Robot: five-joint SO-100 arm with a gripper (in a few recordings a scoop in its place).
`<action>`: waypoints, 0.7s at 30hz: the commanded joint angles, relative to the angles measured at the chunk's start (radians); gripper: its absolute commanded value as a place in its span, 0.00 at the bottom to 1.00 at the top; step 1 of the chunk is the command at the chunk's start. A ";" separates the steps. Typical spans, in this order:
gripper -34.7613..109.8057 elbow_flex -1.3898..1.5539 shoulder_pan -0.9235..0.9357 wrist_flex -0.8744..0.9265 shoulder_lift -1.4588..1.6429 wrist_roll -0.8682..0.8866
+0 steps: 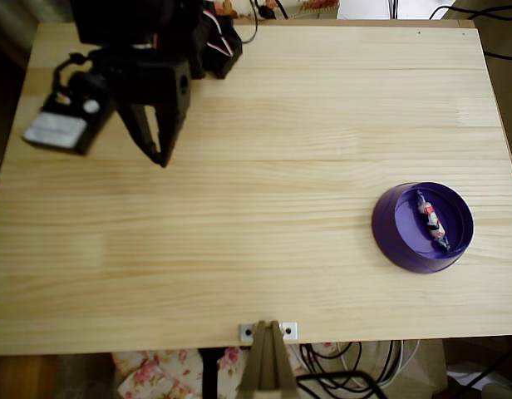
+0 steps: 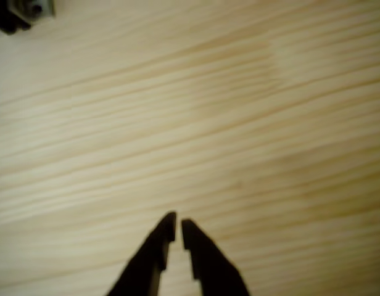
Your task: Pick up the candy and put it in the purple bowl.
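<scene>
My claw (image 1: 162, 158) sits at about 10 o'clock on the bench (image 1: 264, 199) in the overhead view, tips pointing down toward 6, nothing between them. Wrist view shows the two fingertips (image 2: 168, 225) nearly together, a thin sliver of wood grain between them. So: near-closed, carrying nothing.

Pose: arm is folded back near its base at the top-left edge, wrist camera housing sticking out at 9 o'clock of the claw. Claw appears to hang above the wood, not touching it, though I can't confirm the height from these views. Under it is bare bench.

Moving right: long stretch of bare wood, then the purple bowl (image 1: 396, 237) at roughly 4 o'clock of the bench, well apart from me. The candy (image 1: 430, 219) lies inside it, right of the bowl's centre, long axis running from 11 to 5 o'clock, lower twisted end close to the rim.

Read: task looks done, candy is in the bowl.

Risks from here:
- Any sweep toward 4 o'clock with the claw low could clip the rim. Bowl looks like light plastic, so it would slide or tip and spill the candy.
- Bowl sits near the right and front edges of the bench; a shove could take it over the side.
- Going back in for a re-grasp would only undo a finished placement.

Safest is for me to hold off at 10 o'clock.
</scene>
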 commanded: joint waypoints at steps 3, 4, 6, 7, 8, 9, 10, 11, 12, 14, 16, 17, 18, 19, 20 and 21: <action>0.24 0.086 0.021 0.067 0.256 -0.021; 0.24 0.100 0.020 0.077 0.281 -0.026; 0.24 0.106 0.025 0.087 0.285 -0.025; 0.24 0.110 0.025 0.092 0.285 -0.025; 0.24 0.115 0.028 0.095 0.285 -0.028; 0.24 0.120 0.028 0.097 0.285 -0.031; 0.24 0.126 0.026 0.098 0.285 -0.035; 0.24 0.137 0.020 0.098 0.285 -0.041; 0.24 0.147 0.014 0.095 0.285 -0.043; 0.24 0.158 0.009 0.086 0.285 -0.046; 0.24 0.158 0.008 0.086 0.285 -0.051; 0.24 0.158 0.005 0.086 0.285 -0.055; 0.24 0.158 0.000 0.086 0.285 -0.060; 0.24 0.158 -0.005 0.086 0.285 -0.064; 0.24 0.158 -0.008 0.086 0.285 -0.067; 0.24 0.158 -0.009 0.086 0.285 -0.069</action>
